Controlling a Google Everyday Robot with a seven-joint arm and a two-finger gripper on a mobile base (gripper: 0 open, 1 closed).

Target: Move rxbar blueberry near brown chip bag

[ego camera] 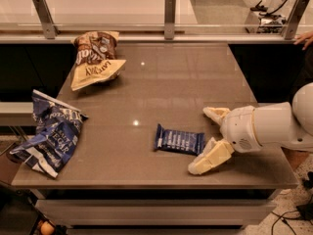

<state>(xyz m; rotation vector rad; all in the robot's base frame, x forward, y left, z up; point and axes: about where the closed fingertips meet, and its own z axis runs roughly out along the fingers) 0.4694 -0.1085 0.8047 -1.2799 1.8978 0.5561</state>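
Camera view: claw (209,137) spread wide at the right side of the surface (195,82), holding nothing.
Its two pale fingers (211,157) sit just right of the blue bar (179,140), which lies flat near the front edge, well apart from the brown chip bag (95,58) at the back left; a blue chip bag (51,131) overhangs the left edge.

One counter (195,82). Two chip bags on the counter: one brown chip bag (95,60) at its far left corner, one blue and white chip bag (51,131) overhanging its left edge. One rxbar blueberry (178,140) near the counter's front edge. One tool (201,141) over the counter's front right part, with two fingers (210,158) spread apart. Three upright metal posts (169,16) along the counter's far edge.
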